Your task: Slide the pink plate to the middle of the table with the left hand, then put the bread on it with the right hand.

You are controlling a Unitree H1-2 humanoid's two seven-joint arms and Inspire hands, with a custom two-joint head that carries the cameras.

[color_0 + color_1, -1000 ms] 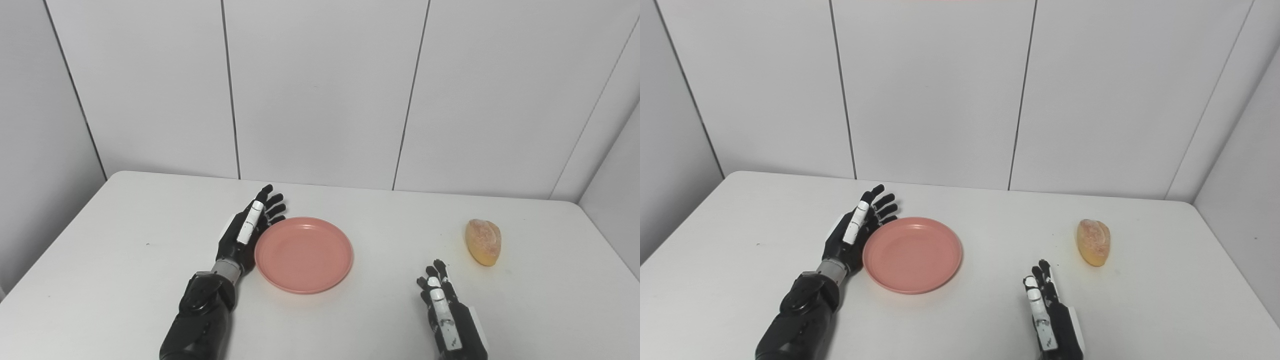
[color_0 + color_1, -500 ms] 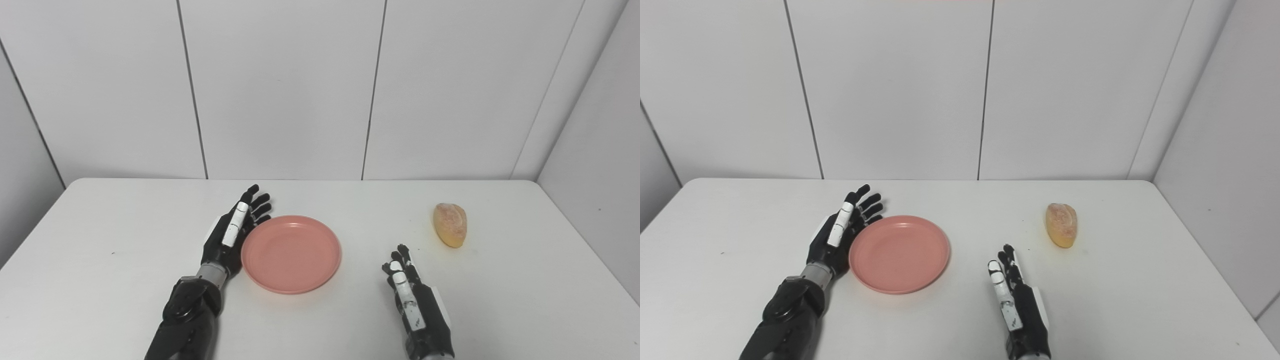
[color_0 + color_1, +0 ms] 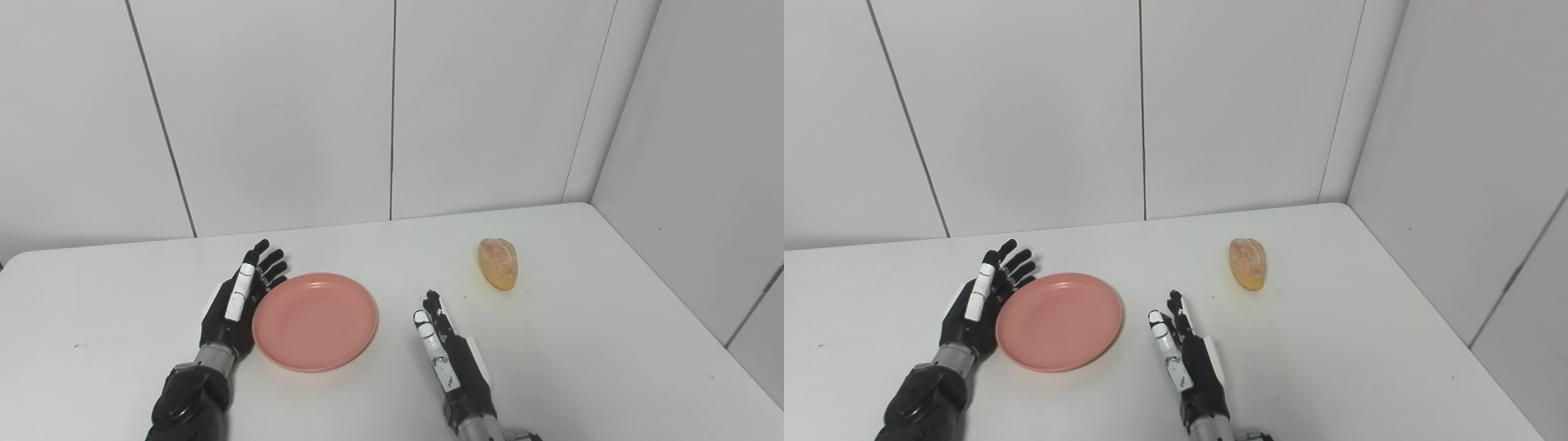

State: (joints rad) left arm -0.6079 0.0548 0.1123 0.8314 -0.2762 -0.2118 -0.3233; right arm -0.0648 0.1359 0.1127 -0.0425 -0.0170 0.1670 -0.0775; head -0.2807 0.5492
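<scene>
A round pink plate (image 3: 315, 320) lies on the white table (image 3: 588, 343). My left hand (image 3: 240, 298) rests on its edge against the plate's left rim, fingers straight and apart, holding nothing. The golden bread roll (image 3: 498, 263) lies far right of the plate. Between plate and bread, nearer me, my right hand (image 3: 445, 355) is open, fingers pointing away, about a hand's length short of the bread. In the right eye view the plate (image 3: 1059, 321) and bread (image 3: 1247, 263) show the same layout.
White wall panels close the back and the right side, meeting at a corner (image 3: 585, 184). The table's right edge (image 3: 692, 318) runs close to the side wall.
The camera has swung to the right, so the whole picture shifted left. Against the table, the plate, bread and left hand hold their places; the right hand has reached a little farther forward.
</scene>
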